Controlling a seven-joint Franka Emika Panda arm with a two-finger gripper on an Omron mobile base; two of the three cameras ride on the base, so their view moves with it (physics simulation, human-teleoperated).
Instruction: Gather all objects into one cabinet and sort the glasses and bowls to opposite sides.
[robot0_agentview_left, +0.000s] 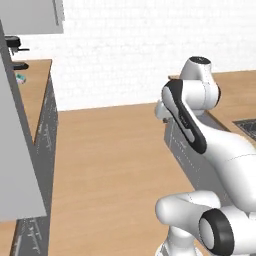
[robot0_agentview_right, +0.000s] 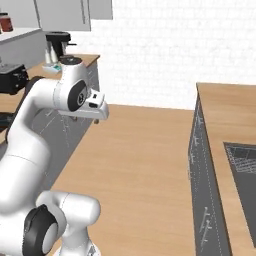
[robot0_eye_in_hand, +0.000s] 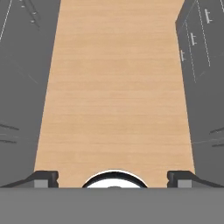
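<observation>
My gripper is open, and its two dark fingertips stand far apart with nothing between them. It points down at the wooden floor of the aisle between two rows of dark grey base cabinets. The arm's hand hangs folded close to the robot's body, above the aisle. The objects, the glasses and the bowls are out of view.
The left counter carries a black coffee machine and a dark toaster. A red-filled jar stands on a high ledge. The right counter holds a sink. A tall grey panel stands close at left.
</observation>
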